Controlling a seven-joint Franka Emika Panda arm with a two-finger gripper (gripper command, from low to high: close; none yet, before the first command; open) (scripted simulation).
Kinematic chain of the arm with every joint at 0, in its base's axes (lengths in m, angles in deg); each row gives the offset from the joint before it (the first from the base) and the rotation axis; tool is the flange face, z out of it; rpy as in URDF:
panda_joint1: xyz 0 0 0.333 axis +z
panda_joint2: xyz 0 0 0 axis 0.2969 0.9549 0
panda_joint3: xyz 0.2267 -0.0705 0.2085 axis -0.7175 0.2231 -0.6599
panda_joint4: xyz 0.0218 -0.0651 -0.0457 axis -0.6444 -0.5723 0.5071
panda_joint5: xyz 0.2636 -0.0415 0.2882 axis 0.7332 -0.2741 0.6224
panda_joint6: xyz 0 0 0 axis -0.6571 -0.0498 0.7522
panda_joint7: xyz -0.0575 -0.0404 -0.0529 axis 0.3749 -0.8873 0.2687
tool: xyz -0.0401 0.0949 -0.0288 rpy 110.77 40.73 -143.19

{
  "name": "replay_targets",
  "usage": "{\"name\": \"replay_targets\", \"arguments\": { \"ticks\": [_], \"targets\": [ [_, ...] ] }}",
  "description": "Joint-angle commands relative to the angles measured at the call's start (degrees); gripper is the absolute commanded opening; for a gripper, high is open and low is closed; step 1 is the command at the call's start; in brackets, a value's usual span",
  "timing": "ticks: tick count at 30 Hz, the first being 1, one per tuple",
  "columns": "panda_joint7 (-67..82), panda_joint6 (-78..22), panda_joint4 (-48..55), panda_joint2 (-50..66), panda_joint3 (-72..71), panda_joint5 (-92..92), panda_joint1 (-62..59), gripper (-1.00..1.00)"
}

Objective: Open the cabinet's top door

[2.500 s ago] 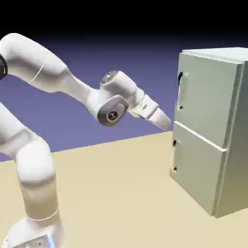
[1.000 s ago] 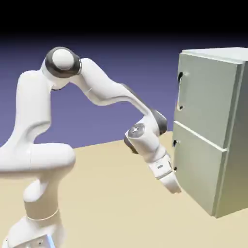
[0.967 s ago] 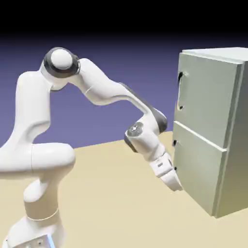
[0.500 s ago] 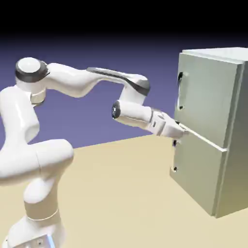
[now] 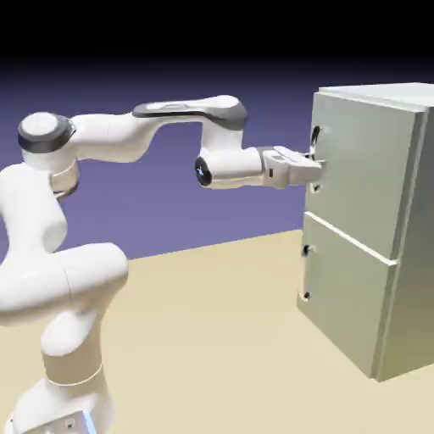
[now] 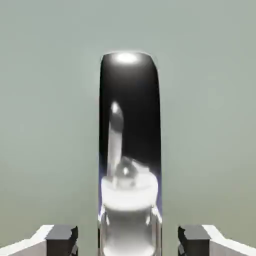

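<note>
My tool (image 5: 322, 159) is at the upper right of the exterior view, level with the handle (image 5: 316, 136) of the top door (image 5: 364, 174). In the hand view I see its two fingers (image 6: 60, 240) apart, one at the lower left and one at the lower right. The handle comes down between them, from above the middle of the frame to the bottom edge, and on each side I can see a gap between it and the finger. Its surface is glossy, black higher up and bright silvery-white lower down, with pale reflections in it. Behind it, the door's flat grey-green face fills the frame.

The cabinet (image 5: 411, 271) stands at the exterior view's right, its top door shut above the shut lower door (image 5: 343, 288). The lower door's own small handle (image 5: 306, 251) is right of the middle, below my tool. My white arm (image 5: 110, 137) rises from the lower left, bends near the left edge and reaches across the upper part of the frame, my hand roughly level. The pale tan counter (image 5: 212, 339) spreads across the bottom.
</note>
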Motion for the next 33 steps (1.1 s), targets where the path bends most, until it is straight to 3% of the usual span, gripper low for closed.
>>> {"name": "replay_targets", "arguments": {
  "ticks": [1, 10, 18, 26, 33],
  "targets": [
    [0.11, -2.11, -2.08, -0.56, 1.31, -1.06, 1.73, -1.00],
    [-0.70, -23.87, -19.47, -2.66, 16.22, -15.06, 14.65, -1.00],
    [-0.61, -43.81, -28.43, -3.50, 29.50, -30.12, 17.00, -1.00],
    [2.93, -63.75, -30.03, -9.31, 41.25, -47.78, 11.97, -1.00],
    [8.95, -79.03, -24.36, -20.82, 48.59, -65.23, 5.26, -1.00]
  ]
}}
